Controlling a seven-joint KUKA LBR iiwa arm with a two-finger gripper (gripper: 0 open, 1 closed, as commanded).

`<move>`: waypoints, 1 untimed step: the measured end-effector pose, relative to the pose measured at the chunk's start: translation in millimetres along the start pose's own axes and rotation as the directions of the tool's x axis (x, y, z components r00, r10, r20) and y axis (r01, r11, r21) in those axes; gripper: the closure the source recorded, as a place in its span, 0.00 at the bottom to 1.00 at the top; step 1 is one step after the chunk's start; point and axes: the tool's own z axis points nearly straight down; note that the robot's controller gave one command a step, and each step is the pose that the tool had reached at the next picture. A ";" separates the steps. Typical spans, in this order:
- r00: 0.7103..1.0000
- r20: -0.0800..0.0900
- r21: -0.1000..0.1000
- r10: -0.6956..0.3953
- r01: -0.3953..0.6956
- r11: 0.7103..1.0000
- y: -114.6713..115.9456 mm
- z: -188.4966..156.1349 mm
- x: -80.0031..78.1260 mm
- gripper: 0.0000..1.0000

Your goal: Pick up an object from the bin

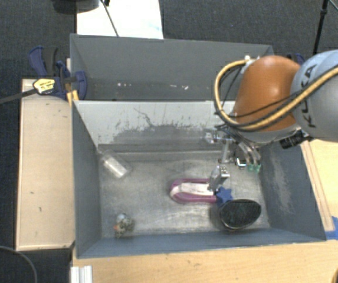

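Grey metal bin (92, 158), mostly bare floor, and our hand (220, 180) sits low over the right end of the purple-and-white oblong thing (189, 191) mid-bin, probably lined up there to clear the black oval (239, 213) just beside it. Wide or narrow, we can't tell.

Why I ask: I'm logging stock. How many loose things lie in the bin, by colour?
Purple-and-white oblong plastic thing: 1
Black oval thing: 1
Clear small plastic tube: 1
Mottled grey small lump: 1
Blue star-shaped thing: 1
Total: 5
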 end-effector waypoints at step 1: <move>0.983 0.003 0.000 -0.181 0.181 0.983 5.7 90.1 10.8 0.00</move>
